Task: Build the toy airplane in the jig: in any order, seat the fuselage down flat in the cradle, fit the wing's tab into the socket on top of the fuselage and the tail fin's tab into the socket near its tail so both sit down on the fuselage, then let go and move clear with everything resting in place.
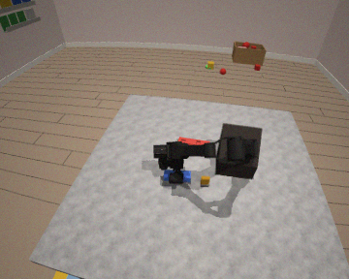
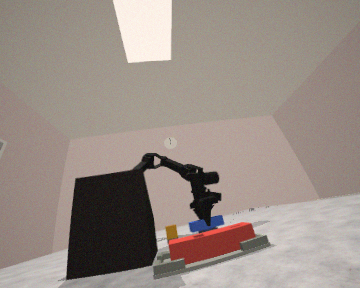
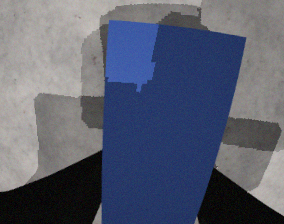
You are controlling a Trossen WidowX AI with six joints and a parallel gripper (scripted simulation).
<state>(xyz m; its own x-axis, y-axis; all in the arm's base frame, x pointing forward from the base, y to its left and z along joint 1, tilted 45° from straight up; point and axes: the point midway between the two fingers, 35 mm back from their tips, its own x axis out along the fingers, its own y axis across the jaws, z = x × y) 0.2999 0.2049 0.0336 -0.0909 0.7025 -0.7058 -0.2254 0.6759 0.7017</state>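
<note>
The red fuselage lies lengthwise in the grey cradle, between its raised end blocks, with dark sockets showing on top. The blue wing is away from the fuselage, on its far side in the exterior view. My gripper points down and is shut on the wing across its middle. I cannot tell whether the wing touches what is under it. The yellow-orange tail fin stands upright beside the wing, nearer the arm's base.
The black base block stands beside the cradle and the tail fin. Everything stands on the grey mat. A brown toy box and small toys are far off on the wooden floor.
</note>
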